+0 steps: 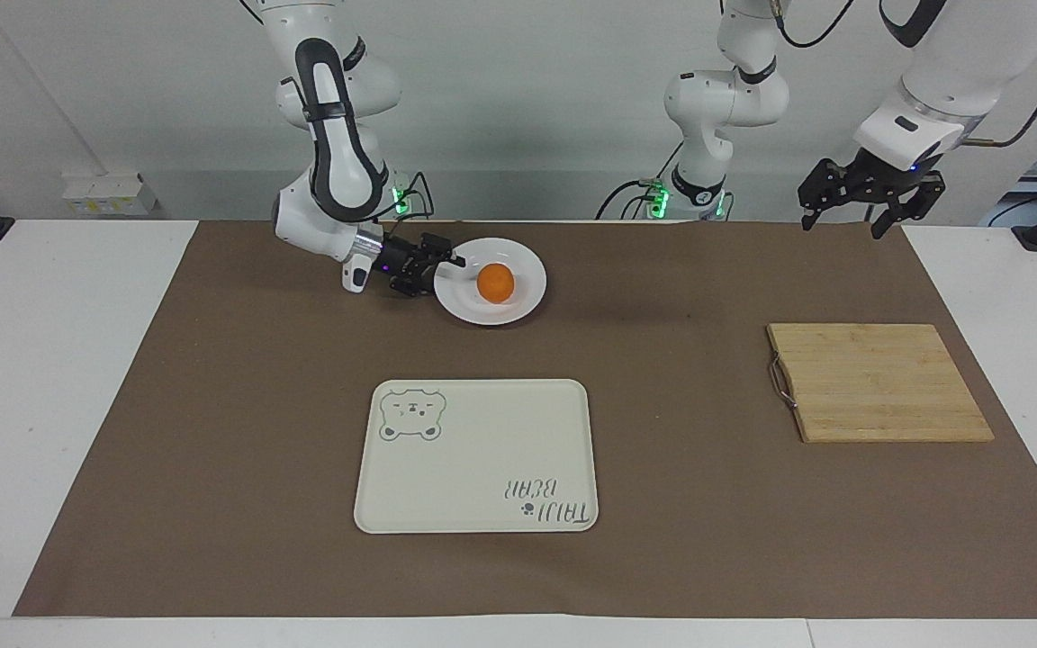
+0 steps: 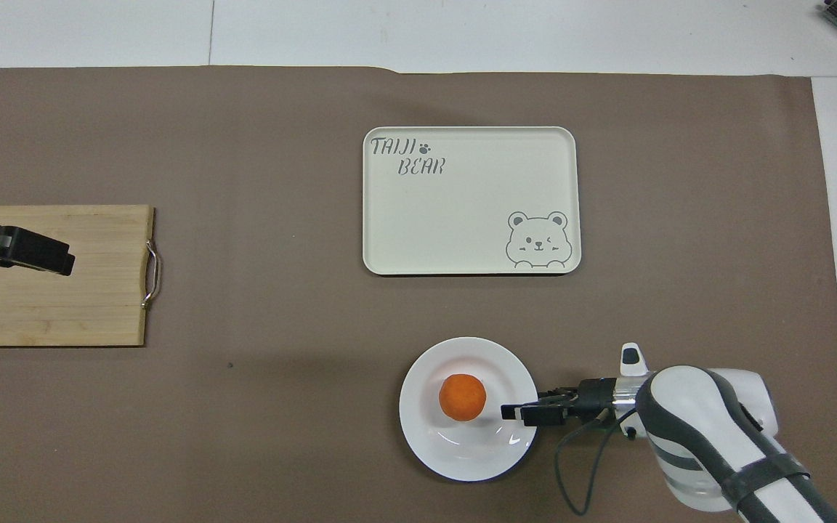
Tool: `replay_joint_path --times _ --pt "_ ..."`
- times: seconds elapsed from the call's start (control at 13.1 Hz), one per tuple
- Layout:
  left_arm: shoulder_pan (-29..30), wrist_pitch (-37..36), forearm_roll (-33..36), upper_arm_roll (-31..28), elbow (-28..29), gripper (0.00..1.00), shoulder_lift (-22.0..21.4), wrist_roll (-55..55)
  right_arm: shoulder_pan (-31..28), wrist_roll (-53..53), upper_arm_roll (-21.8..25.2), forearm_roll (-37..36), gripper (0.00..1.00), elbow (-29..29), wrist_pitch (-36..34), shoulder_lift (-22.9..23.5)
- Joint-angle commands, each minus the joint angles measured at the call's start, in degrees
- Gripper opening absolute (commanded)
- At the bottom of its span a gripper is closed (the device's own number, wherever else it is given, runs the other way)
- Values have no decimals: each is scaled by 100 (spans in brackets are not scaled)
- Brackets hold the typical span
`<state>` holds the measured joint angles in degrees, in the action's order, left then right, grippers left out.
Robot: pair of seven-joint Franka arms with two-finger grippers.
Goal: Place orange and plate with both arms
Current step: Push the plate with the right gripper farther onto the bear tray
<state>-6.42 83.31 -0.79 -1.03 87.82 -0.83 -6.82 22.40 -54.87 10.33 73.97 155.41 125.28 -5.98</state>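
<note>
The right hand sits low at the plate's rim, fingers spread around its edge, with the orange resting in the plate near the robots. The left hand hangs open above the counter's left-arm end.

Colours and markings, table inspection

Bright-orange orange on plain glossy white plate. Cream tray bears grey-green bear face and "TAIJI BEAR" lettering. Pale striped bamboo board; brown mat; white tabletop; white arms, black grippers.
</note>
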Motion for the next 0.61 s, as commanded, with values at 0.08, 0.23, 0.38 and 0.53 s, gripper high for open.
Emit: replay_joint_path --times 0.08,0.23,0.38,0.53 --pt "9 80 -53 6 262 100 -154 -4 54 -164 -13 232 100 201 172 -219" --pt "9 80 -53 6 262 100 -154 5 62 -164 -13 232 81 192 181 -219" --pt "9 80 -53 6 262 100 -154 5 62 -112 -13 232 47 192 189 -210" --pt "18 89 -53 6 262 100 -154 23 62 -59 -13 232 28 192 189 -210"
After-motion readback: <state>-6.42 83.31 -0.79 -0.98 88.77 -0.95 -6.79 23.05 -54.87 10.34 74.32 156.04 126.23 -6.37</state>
